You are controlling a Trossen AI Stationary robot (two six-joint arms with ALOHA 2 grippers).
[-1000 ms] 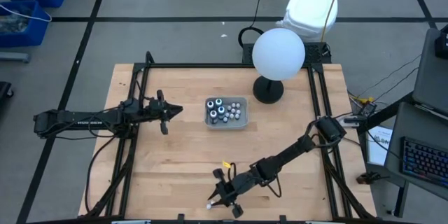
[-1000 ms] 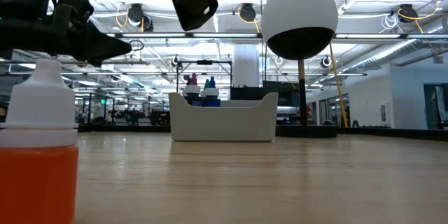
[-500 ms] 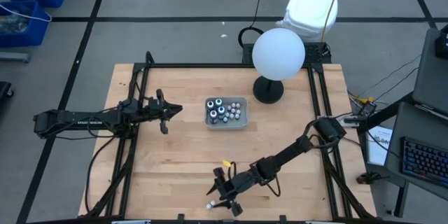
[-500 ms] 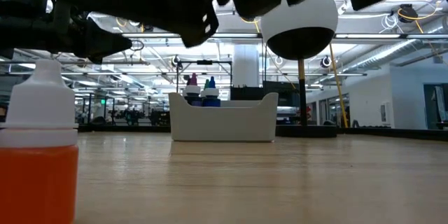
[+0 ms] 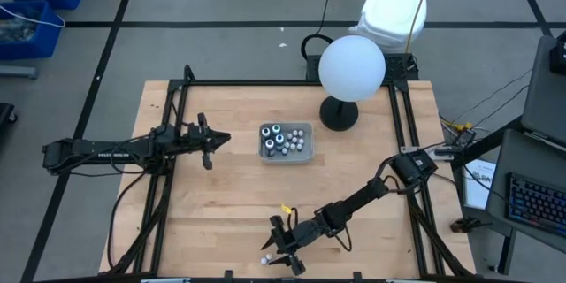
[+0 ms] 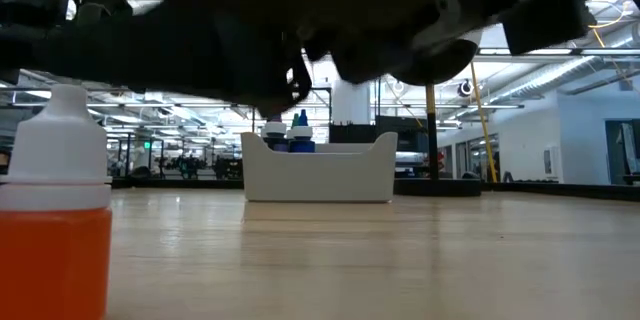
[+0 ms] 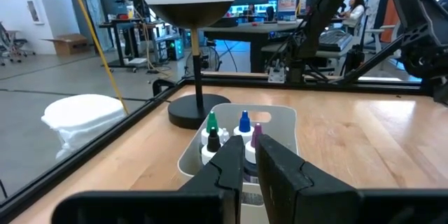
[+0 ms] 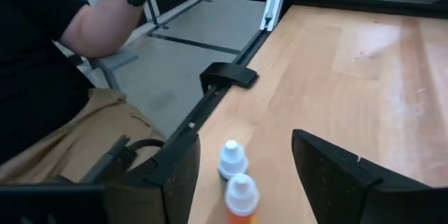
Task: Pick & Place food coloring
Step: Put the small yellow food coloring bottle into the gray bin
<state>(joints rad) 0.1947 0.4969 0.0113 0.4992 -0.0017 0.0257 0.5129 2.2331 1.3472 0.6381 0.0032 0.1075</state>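
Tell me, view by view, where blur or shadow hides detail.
Low view: the orange bottle looms close and soft, and a dark arm blacks out the top. Right wrist view: the right gripper fingers are blurred. Left wrist view: the left gripper fingers are soft too.

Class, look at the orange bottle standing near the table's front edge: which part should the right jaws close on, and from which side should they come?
Grip the orange bottle on its straight body below the tapered white cap. It stands upright, so come in level from the table's middle, as the right gripper does, jaws open on either side. A second bottle stands just beyond it.
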